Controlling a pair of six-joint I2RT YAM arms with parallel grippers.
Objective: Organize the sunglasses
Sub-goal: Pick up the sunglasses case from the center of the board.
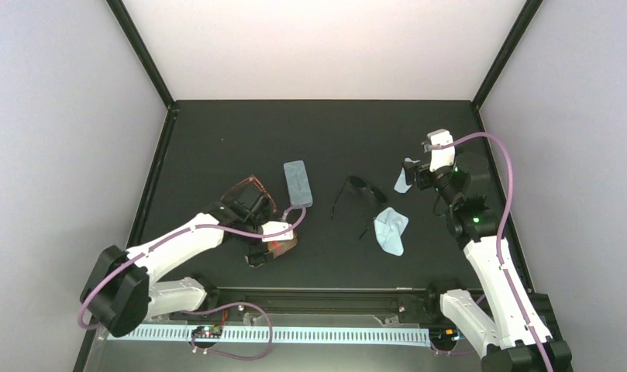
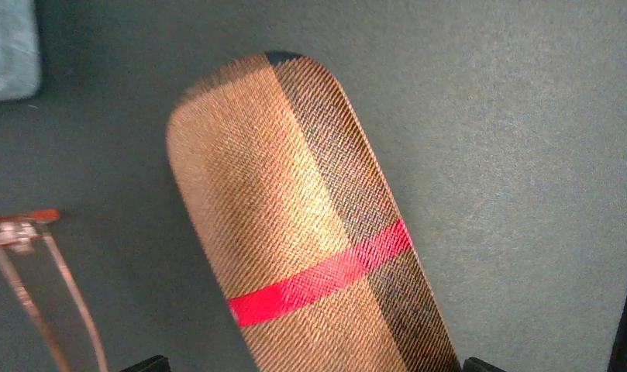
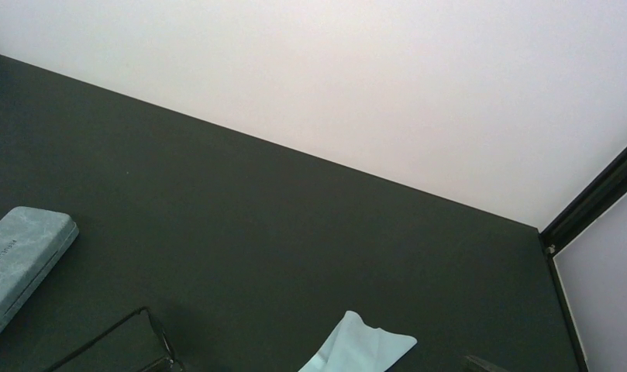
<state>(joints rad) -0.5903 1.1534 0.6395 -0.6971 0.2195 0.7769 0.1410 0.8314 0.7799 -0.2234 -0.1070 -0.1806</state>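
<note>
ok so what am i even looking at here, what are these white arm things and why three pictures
These are two white robot arms bolted at the near edge of a black table. The overhead picture comes from a fixed camera above and behind them; the other two come from cameras on each wrist.

On the table lie an oblong tan checked case with a red stripe, a reddish-brown translucent pair of sunglasses, an oblong blue-grey case, a black pair of sunglasses with dark lenses and two light blue cloths.

The left hand hovers open over the tan case. The right hand is open too. Neither holds anything.
</note>
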